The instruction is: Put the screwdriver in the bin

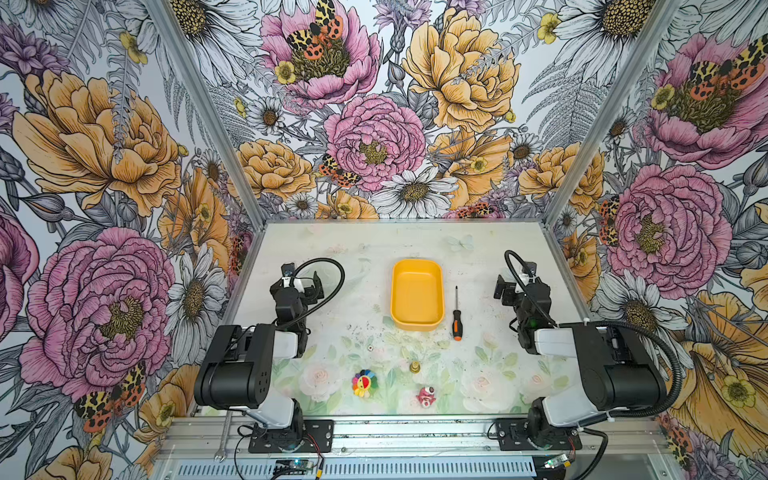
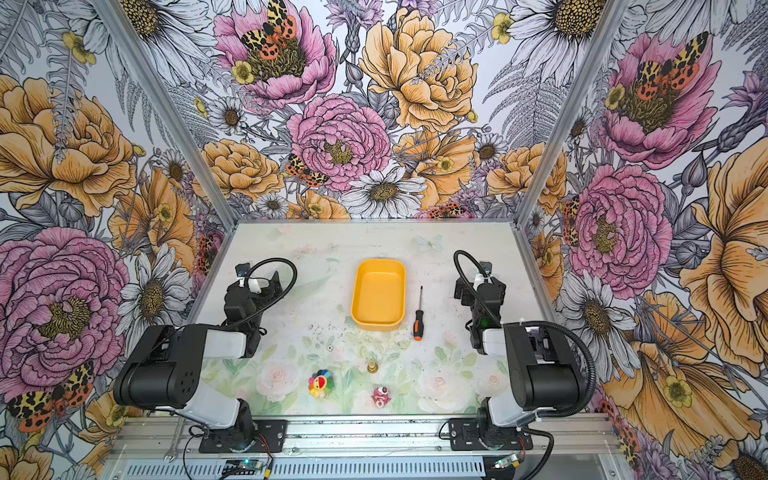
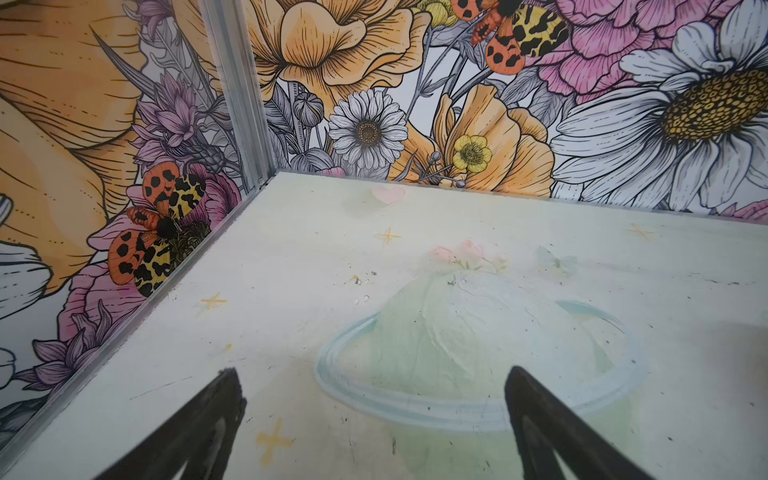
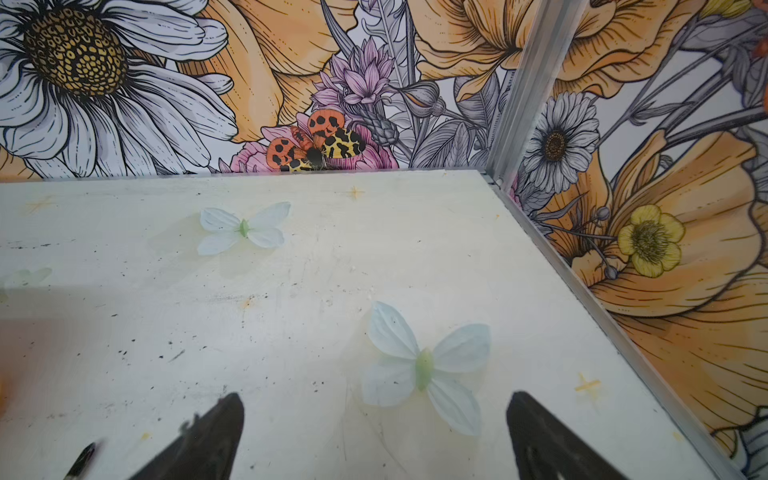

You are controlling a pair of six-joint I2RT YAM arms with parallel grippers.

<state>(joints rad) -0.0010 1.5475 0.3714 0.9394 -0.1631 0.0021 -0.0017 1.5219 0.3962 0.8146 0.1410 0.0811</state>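
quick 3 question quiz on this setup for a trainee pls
1. True or false: the screwdriver already lies inside the bin.
2. In both top views, on which side of the bin does the screwdriver lie? A) left B) right C) behind it
3. Fill in: the right gripper is ____ and holds nothing.
Key: 1 false; 2 B; 3 open.

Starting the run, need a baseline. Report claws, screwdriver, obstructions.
Left claw open, empty. Right claw open, empty. Screwdriver lies right of yellow bin in both top views, apart. Nothing between them.
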